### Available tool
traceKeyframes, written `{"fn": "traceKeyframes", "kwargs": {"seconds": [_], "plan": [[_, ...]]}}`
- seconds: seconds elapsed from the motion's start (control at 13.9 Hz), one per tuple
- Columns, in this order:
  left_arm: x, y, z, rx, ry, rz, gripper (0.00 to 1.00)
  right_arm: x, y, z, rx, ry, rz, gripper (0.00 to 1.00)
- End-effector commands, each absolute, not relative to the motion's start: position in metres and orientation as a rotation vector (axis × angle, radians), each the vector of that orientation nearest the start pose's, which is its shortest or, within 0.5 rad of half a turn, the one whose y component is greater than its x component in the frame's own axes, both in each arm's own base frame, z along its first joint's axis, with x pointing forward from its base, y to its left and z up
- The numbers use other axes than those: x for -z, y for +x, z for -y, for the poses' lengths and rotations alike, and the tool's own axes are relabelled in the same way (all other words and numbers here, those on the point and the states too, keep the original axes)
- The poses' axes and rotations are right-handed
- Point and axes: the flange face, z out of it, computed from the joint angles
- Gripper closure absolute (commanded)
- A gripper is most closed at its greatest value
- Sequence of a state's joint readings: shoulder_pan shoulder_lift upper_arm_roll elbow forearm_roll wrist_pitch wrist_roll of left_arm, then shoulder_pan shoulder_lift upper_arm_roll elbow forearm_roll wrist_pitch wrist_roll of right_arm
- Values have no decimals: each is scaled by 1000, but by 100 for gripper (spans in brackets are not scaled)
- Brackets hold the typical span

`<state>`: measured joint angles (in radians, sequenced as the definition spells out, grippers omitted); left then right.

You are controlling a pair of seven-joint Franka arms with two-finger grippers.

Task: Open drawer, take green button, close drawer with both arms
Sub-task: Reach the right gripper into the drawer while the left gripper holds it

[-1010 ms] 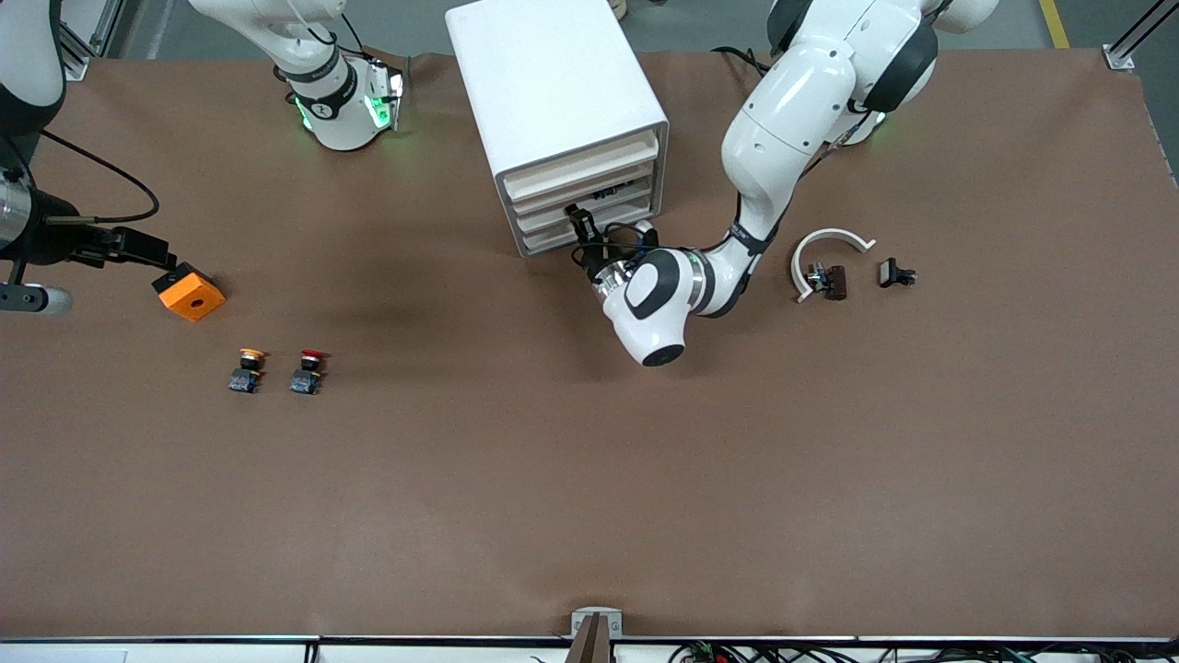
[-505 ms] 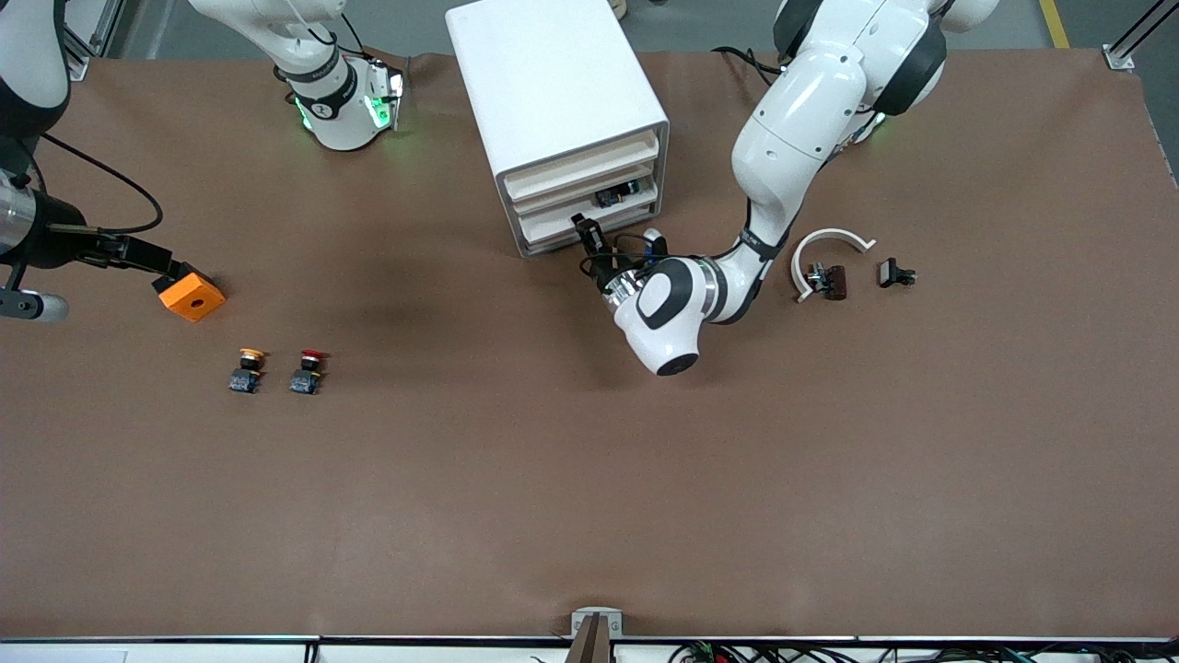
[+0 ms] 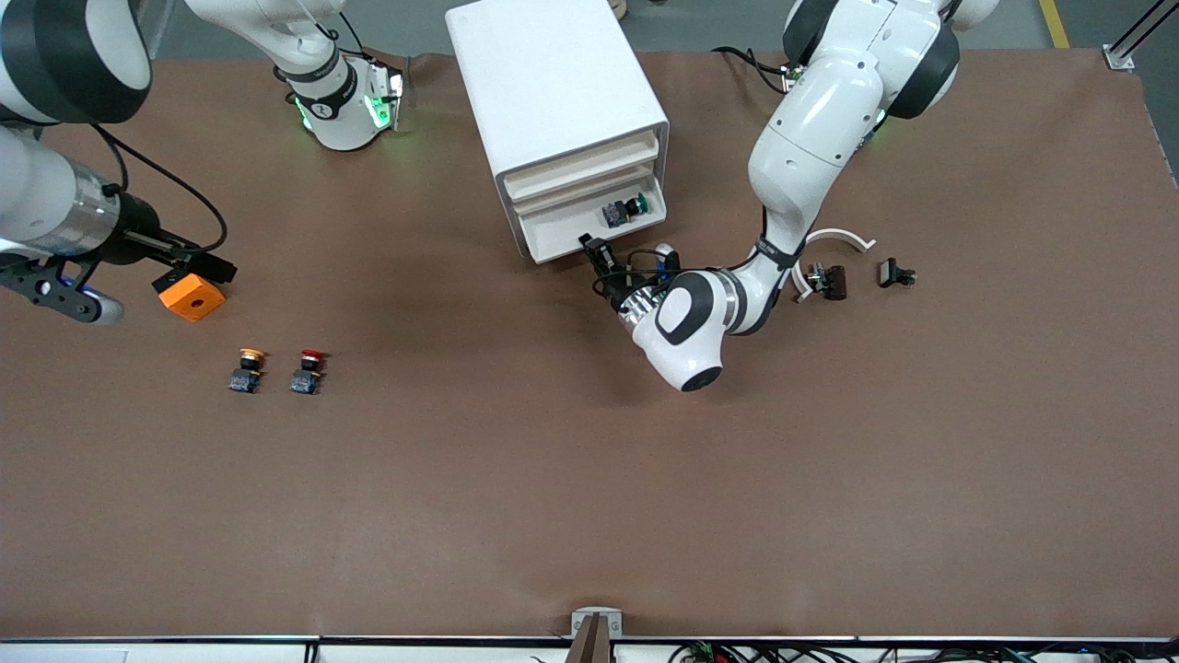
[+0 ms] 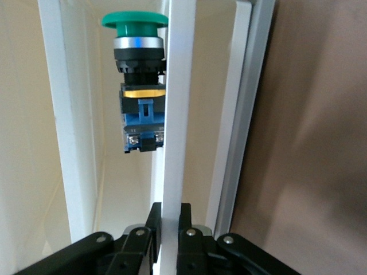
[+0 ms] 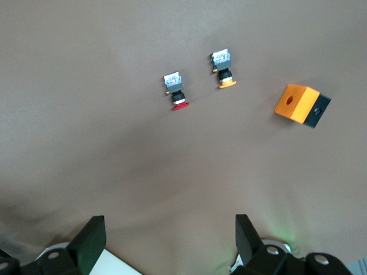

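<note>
Brown table (image 3: 553, 479): cabinet (image 3: 553, 101), orange block (image 3: 192, 297), two buttons (image 3: 276, 370).

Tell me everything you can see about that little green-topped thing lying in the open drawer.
The button has a round green mushroom cap, a silver ring beneath it, a black body with a yellow band, and a blue base that looks like plastic. It lies on its side in the drawer, which is pulled partly out of the white cabinet. Only the drawer floor touches it. The left end effector is shut on the drawer's front lip.
</note>
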<state>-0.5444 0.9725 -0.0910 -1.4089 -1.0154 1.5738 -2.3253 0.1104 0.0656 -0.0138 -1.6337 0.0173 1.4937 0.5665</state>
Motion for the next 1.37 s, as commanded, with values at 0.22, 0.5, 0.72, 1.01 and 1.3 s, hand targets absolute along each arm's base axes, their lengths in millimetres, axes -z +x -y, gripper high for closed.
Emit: {"fn": "traceKeyframes", "kwargs": {"seconds": [0.22, 0.5, 0.72, 1.01, 1.3], "plan": [[-131, 512, 448, -1372, -1010, 2042, 85, -554, 550, -112, -326, -3059, -995, 0], [-134, 519, 443, -1390, -1021, 2052, 85, -547, 543, -154, -324, -3046, -1085, 0], [-136, 530, 435, -1400, -1025, 2079, 83, -540, 538, -183, -326, -3043, -1146, 0], [-153, 543, 438, -1416, -1070, 2101, 48, -529, 533, -204, -363, -3017, -1223, 0], [-184, 562, 430, -1402, -1124, 2154, 0, -516, 526, -240, -392, -2950, -1367, 0]]}}
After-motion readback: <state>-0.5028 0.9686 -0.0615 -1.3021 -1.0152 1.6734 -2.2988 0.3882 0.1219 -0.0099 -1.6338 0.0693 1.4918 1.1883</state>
